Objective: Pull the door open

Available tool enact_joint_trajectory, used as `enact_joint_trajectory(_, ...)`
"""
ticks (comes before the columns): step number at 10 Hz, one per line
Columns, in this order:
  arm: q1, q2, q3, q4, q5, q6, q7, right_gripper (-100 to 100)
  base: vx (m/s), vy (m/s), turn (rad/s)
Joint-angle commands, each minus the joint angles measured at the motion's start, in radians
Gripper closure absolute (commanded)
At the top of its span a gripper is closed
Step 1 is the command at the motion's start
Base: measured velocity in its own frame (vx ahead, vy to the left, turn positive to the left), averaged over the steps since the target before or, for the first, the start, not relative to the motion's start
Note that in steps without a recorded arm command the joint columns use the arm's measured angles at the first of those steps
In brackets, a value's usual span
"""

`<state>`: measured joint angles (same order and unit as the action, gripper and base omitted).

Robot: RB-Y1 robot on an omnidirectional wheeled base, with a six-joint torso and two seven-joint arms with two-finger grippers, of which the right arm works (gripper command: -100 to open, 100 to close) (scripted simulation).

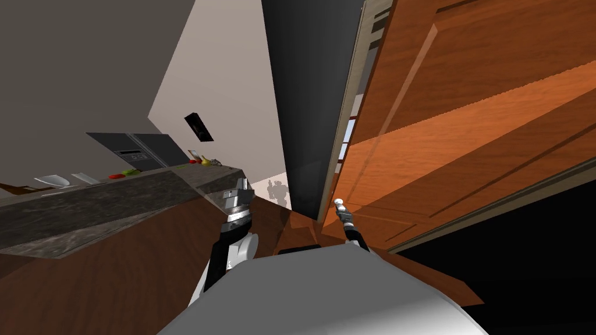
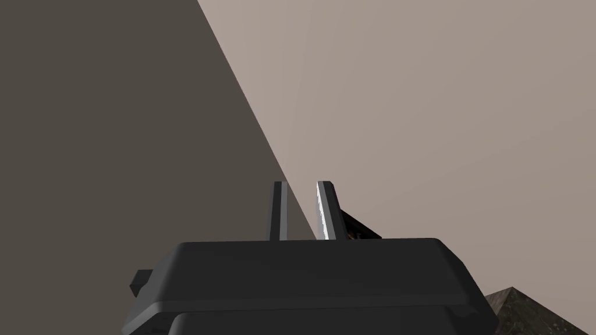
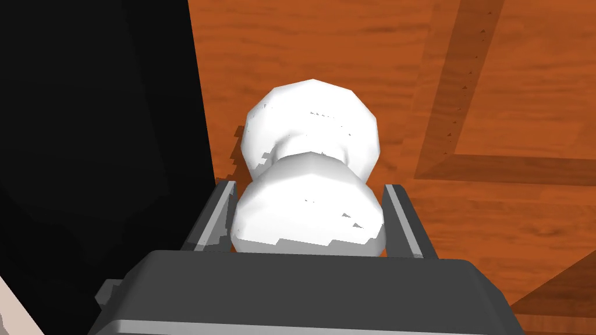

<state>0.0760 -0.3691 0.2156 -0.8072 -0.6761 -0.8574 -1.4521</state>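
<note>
Knob (image 3: 308, 221), white faceted double bulb, axis straight out of orange-brown panelled wooden door (image 3: 361, 52), end toward right gripper (image 3: 311, 186), jaws clamping its sides; left gripper (image 2: 302, 186) closed, empty.

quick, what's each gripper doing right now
left gripper: shut, holding nothing
right gripper: shut on the white door knob

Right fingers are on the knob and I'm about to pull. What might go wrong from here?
1. The knob is round and smooth, and the right gripper fingers only press the sides of its outer ball; a pull may slide them off.
2. The left gripper, fingers shut, hangs raised between the counter and the door; a wide swing might reach it.
</note>
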Motion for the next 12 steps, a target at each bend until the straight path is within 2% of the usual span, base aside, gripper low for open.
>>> enact_joint_trajectory(1,0.001,0.003,0.002,0.0,0.001,0.0,0.0,100,-0.023,0.0,0.015)
enact_joint_trajectory(4,0.001,0.003,0.002,0.0,0.001,0.0,0.0,100,-0.006,0.001,0.0)
enact_joint_trajectory(5,0.012,-0.013,0.02,-0.003,0.008,-0.008,-0.023,100,-0.115,-0.01,0.115)
enact_joint_trajectory(8,0.027,-0.035,0.047,-0.008,0.019,-0.025,-0.058,100,-0.19,-0.032,0.11)
enact_joint_trajectory(12,0.059,-0.08,0.102,-0.02,0.042,-0.058,-0.128,100,-0.239,-0.034,0.133)
